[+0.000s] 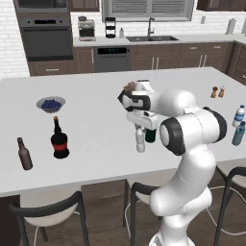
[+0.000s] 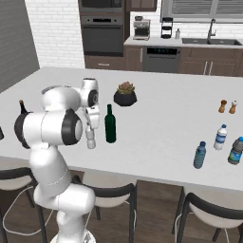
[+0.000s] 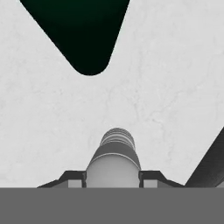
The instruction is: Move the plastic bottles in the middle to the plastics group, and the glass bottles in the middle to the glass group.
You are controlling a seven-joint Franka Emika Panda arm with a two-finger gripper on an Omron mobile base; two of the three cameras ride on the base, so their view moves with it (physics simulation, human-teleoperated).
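End effector [image 3: 113, 177] pinching clear bottle [image 3: 114, 155] at frame bottom centre | green bottle [image 2: 110, 124] just beside, centre-left, on counter [image 2: 161, 118] | blue-tinted bottle [image 2: 200, 155] lower right.

Two rear base cameras and one close hand camera over the white island counter [image 1: 96, 96].

The left base view looks forward and down from behind the arm's left, with the arm rising at its lower right; the right base view does the same from the arm's right, with the arm at lower left. Both stand back far enough to take in the counter, the stools and the far kitchen wall, and both share the green bottle [image 2: 110, 124] and the brown shakers [image 1: 217, 91]. The hand view sits very near, looking down along the gripper [image 3: 113, 175] at the countertop, the green bottle dark at its top.
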